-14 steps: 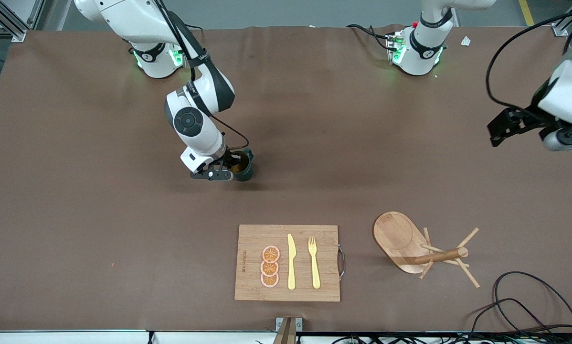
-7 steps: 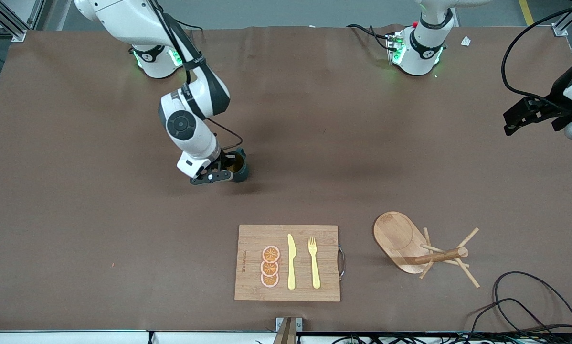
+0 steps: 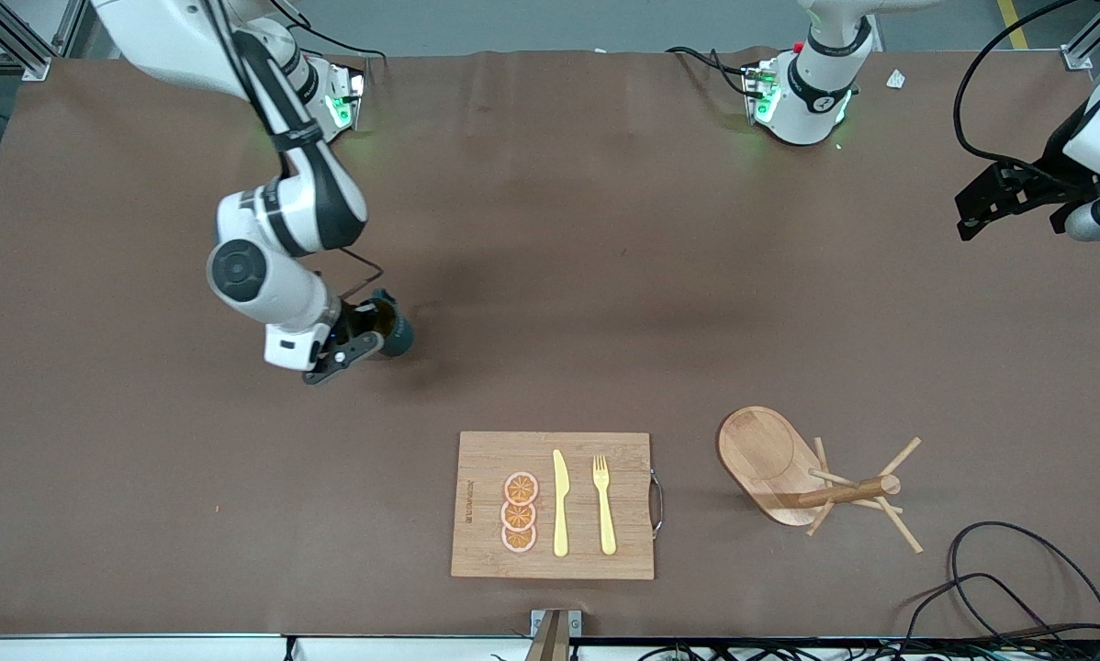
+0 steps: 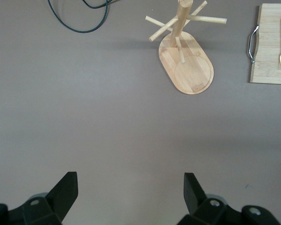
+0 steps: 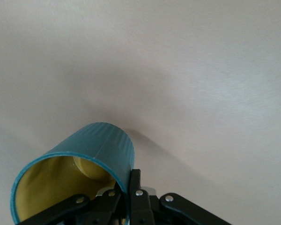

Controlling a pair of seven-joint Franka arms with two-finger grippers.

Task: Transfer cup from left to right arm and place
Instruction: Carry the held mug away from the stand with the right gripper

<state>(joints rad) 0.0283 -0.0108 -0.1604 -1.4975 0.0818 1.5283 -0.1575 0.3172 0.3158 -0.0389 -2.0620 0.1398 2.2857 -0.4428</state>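
- Right gripper (image 3: pixel 353 340) pinches the cup (image 3: pixel 390 332) by its rim, over the table (image 3: pixel 605 275) toward the right arm's end.
- Left gripper (image 3: pixel 995 197), fingers spread and empty, waits above the table's edge at the left arm's end.

A brown table (image 3: pixel 605 275) carries a wooden cutting board (image 3: pixel 486 459) near the front camera's edge, a metal handle (image 3: pixel 657 501) on its side toward the left arm's end. On the board lie three orange slices (image 3: pixel 519 512) in a row, a yellow knife (image 3: pixel 560 503) beside them and a yellow fork (image 3: pixel 603 505) next to the knife. Just beside the board, toward the left arm's end, a wooden peg rack (image 3: pixel 812 482) stands on its oval base. A black cable (image 3: pixel 1018 569) loops at the table's corner, near the rack.
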